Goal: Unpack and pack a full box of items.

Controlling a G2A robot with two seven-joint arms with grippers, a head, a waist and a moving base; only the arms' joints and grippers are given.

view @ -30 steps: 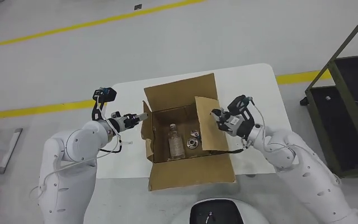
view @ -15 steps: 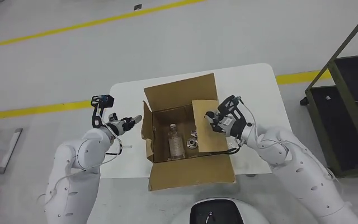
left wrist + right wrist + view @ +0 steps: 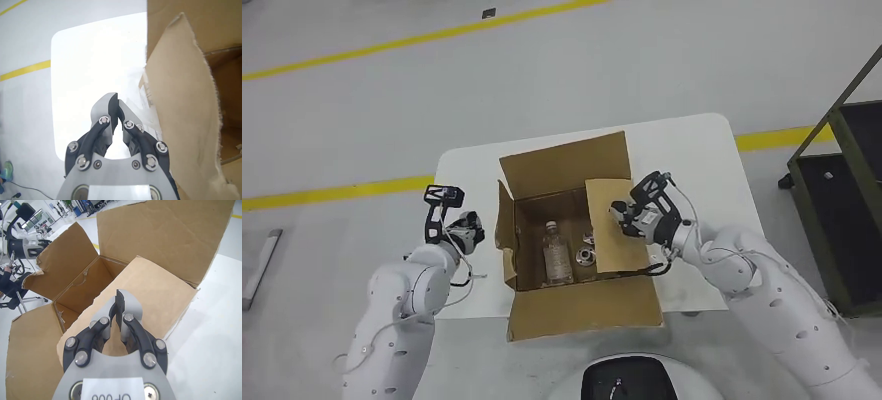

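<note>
Open box (image 3: 582, 300) on counter (image 3: 692, 150): bottle (image 3: 557, 255) inside; right flap (image 3: 604, 240) leans inward beneath right gripper (image 3: 118, 302); left gripper (image 3: 115, 100) beside box; both jaws clenched, empty.

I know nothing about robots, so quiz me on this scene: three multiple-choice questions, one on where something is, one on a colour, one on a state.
1. Where is the clear bottle?
A) lying inside the open brown cardboard box
B) upright outside it
C) held in the air

2. What colour is the rounded table?
A) black
B) white
C) green

3. How do the fingers of the right gripper stand?
A) spread wide
B) clamped on the bottle
C) shut together

Answers: 1 A, the top view shows it on the box floor. 2 B, its bare top is white. 3 C, the right wrist view shows the pads meeting with nothing between them.
</note>
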